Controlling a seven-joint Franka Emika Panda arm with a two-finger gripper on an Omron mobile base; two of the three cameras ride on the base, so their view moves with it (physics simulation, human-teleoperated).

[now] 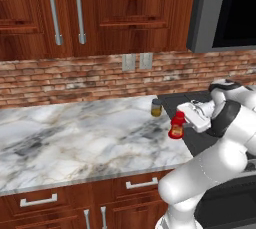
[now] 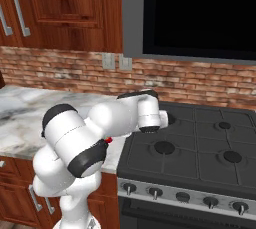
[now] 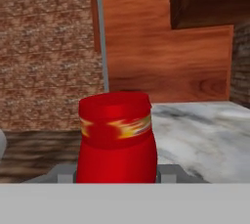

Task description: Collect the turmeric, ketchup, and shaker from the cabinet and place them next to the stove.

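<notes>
A marble counter (image 1: 75, 128) runs beneath a brick wall, meeting the black stove (image 2: 200, 148) on the right. The white arm reaches over that seam, its gripper (image 1: 181, 123) clamped around the red ketchup (image 1: 176, 125), held just above the counter's edge beside the stove. The turmeric (image 1: 156, 107) already stands near the stove's back corner. Judged step: setting down the ketchup; next, lower it, then release

No writing can be read anywhere in these views. The ketchup (image 3: 116, 137) carries a yellowish label band, but it is only a blur.
</notes>
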